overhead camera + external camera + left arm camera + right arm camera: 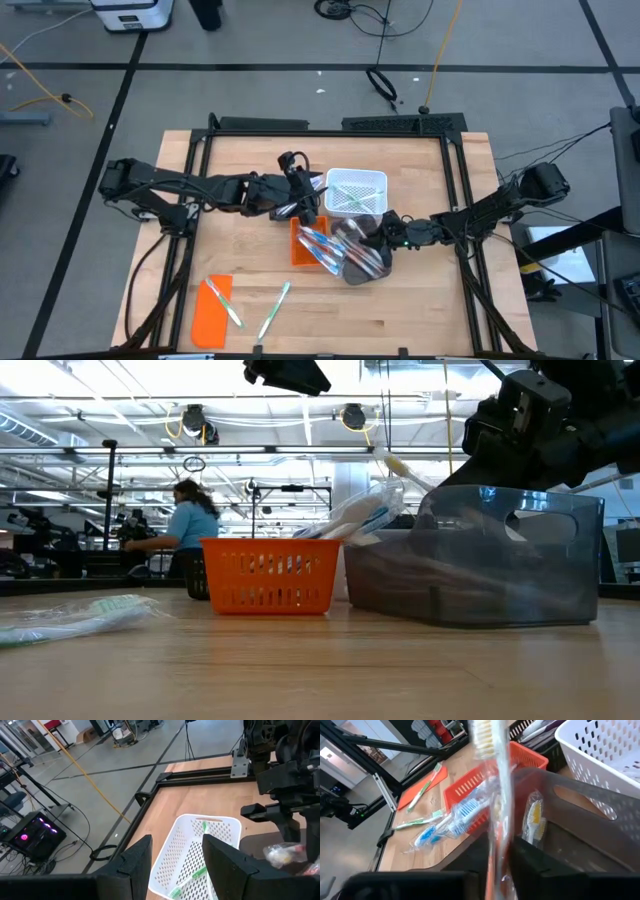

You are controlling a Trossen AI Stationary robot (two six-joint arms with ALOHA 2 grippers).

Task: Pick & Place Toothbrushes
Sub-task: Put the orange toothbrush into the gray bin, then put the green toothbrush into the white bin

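A clear-wrapped toothbrush [496,795] with pale bristles stands between the fingers of my right gripper [500,865], over the grey bin [362,262]. A yellow wrapped toothbrush [534,820] lies inside that bin. Blue toothbrushes [455,817] lean out of the orange basket [303,245] beside it. My left gripper [177,865] hovers open above the white basket [195,855], which holds green toothbrushes [192,875]. In the high view it sits at the basket's left edge [305,200]. My right gripper pinches the wrapped toothbrush's handle [497,837] between its two fingers, coming nearly level from the table's right. The brush sticks up out of the hold with its bristle head [482,735] uppermost, above the grey bin's rim.
An orange lid [212,312] lies near the front left with a green toothbrush [226,304] on it, and another green toothbrush [273,310] lies beside it on the wood. Black frame rails [190,200] border the table. A person [190,525] works in the room behind.
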